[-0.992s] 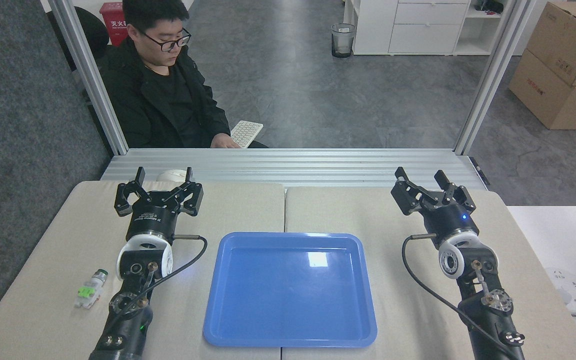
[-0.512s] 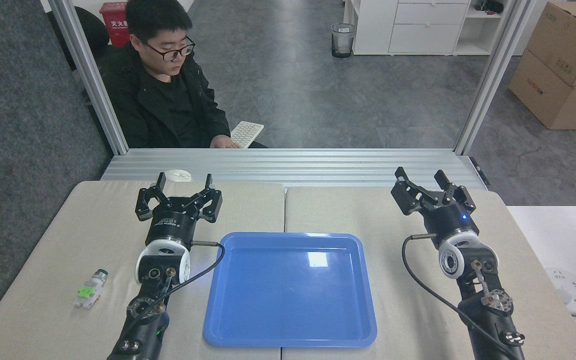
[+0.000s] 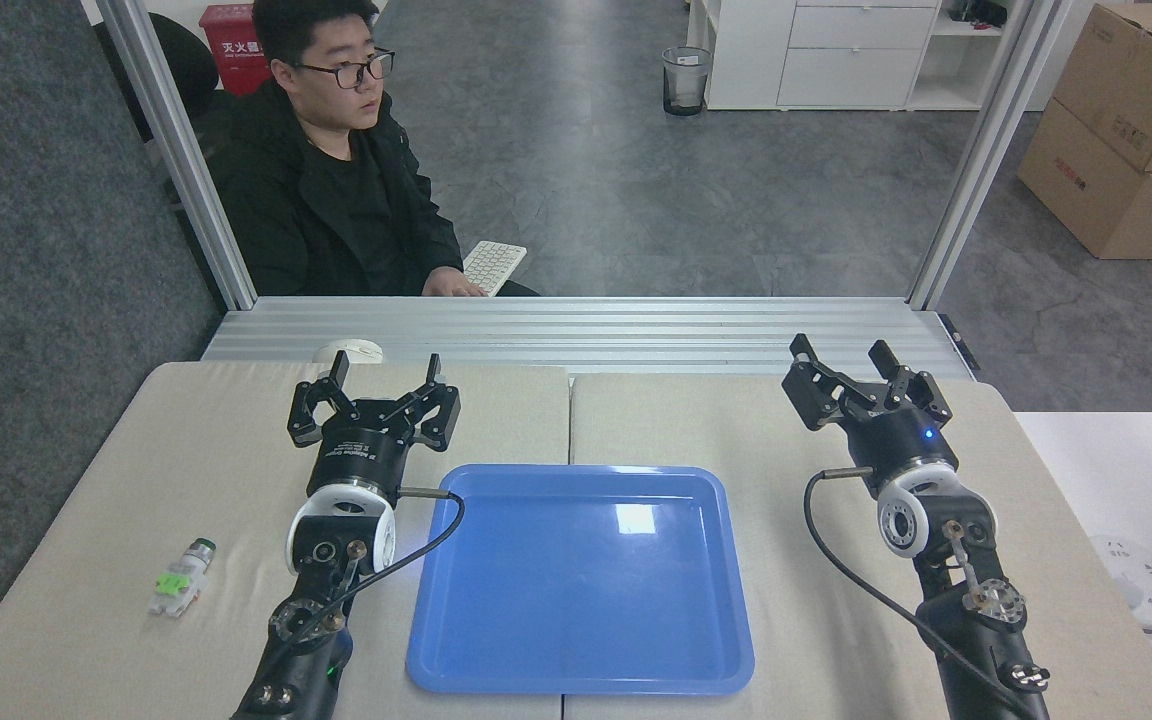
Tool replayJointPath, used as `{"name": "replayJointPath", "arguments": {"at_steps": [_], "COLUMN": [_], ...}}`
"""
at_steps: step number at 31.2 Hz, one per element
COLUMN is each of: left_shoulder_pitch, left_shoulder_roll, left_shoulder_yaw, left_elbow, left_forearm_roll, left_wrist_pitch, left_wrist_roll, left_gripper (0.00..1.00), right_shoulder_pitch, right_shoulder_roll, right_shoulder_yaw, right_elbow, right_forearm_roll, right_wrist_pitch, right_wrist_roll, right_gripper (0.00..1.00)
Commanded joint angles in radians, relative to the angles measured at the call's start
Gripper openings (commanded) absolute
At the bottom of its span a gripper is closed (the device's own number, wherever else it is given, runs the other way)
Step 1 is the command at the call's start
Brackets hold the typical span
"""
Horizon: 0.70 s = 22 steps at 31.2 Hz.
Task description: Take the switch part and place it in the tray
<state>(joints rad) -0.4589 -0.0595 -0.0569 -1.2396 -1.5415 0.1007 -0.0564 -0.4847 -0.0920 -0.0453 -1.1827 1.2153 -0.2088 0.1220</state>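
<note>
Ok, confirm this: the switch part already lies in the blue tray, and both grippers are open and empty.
Not quite. The head view shows the switch part on the table left of the blue tray, which holds nothing. The rest stands: left gripper and right gripper are open and empty.

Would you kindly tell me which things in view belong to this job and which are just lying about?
For the job:
switch part
tray
left hand, open
right hand, open

Just lying about:
mouse
keyboard
bin
boxes
power strip
</note>
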Motion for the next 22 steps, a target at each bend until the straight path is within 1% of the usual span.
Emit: {"name": "replayJointPath", "arguments": {"at_steps": [1, 22], "left_shoulder_pitch": [0.000, -0.007], "left_shoulder_roll": [-0.011, -0.002], "left_shoulder_yaw": [-0.006, 0.000], "left_elbow": [0.000, 0.000], "left_forearm_roll": [0.000, 0.001], "left_wrist_pitch": [0.001, 0.002], "left_wrist_roll": [0.000, 0.000], "left_gripper": [1.00, 1.00], "right_shoulder_pitch": [0.000, 0.000], "right_shoulder_roll": [0.000, 0.002], "right_shoulder_yaw": [-0.001, -0.002], "right_elbow": [0.000, 0.000], "right_forearm_roll": [0.000, 0.000], "right_wrist_pitch": [0.000, 0.000], "right_wrist_roll": [-0.001, -0.002], "right_gripper": [1.00, 1.00]}}
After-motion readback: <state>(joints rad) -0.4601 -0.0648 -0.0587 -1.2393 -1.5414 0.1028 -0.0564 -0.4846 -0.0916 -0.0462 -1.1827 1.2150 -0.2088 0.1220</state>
